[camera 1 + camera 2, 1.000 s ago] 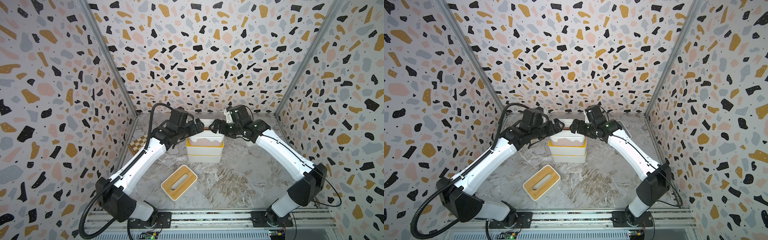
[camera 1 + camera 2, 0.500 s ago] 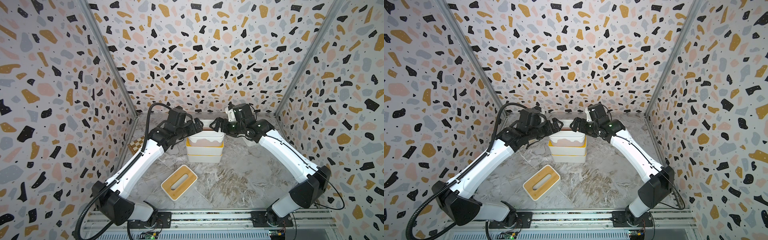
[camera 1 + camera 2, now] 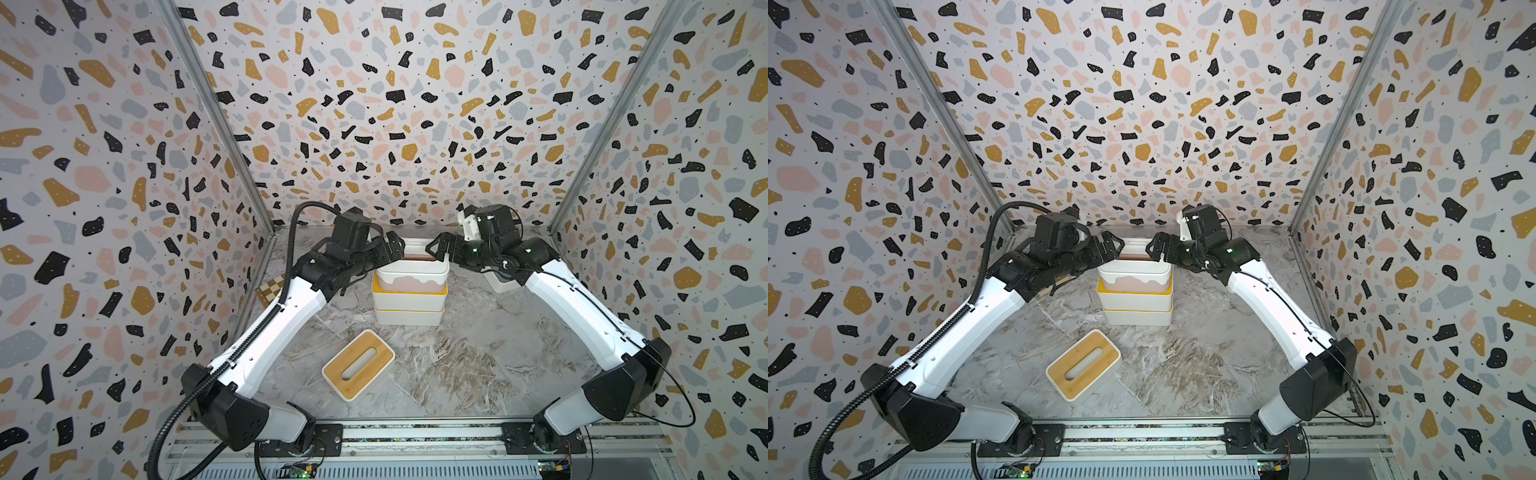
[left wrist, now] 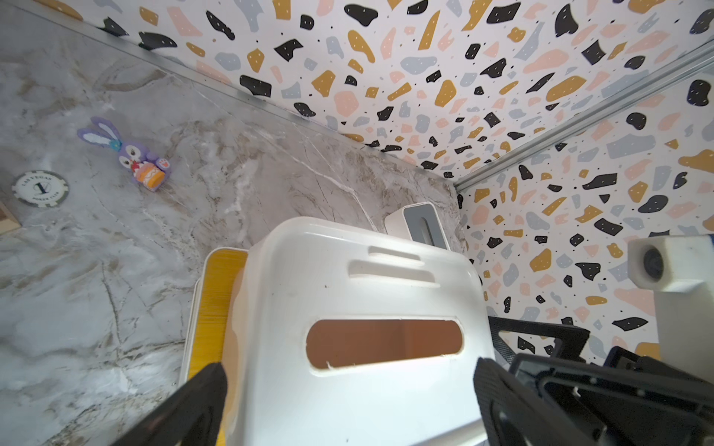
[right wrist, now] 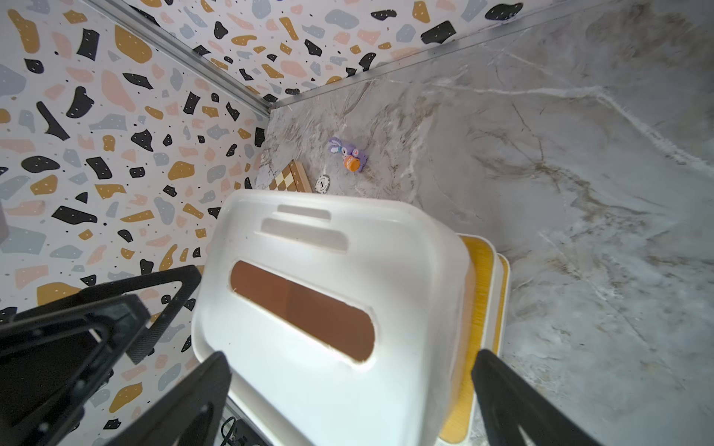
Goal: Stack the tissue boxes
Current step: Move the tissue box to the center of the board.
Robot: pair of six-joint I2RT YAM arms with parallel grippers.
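With the left gripper (image 3: 395,247) and right gripper (image 3: 435,249) now drawn apart, jaws wide and empty, the pink-sided white box (image 3: 411,270) is left resting between them on the 2 yellow-lidded boxes (image 3: 409,300), so 3 are stacked and the wood-lidded box (image 3: 358,365) and grey-lidded box (image 4: 423,224) remain.

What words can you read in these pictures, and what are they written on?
"LAS VEGAS": around the top edge of the poker chip, in the left wrist view.
"POKER CLUB": around the bottom edge of the same chip.
The mark in the chip's middle is a "1".
In the right wrist view the chip is too small to read.
The white tissue box and the toy bunny show no writing.
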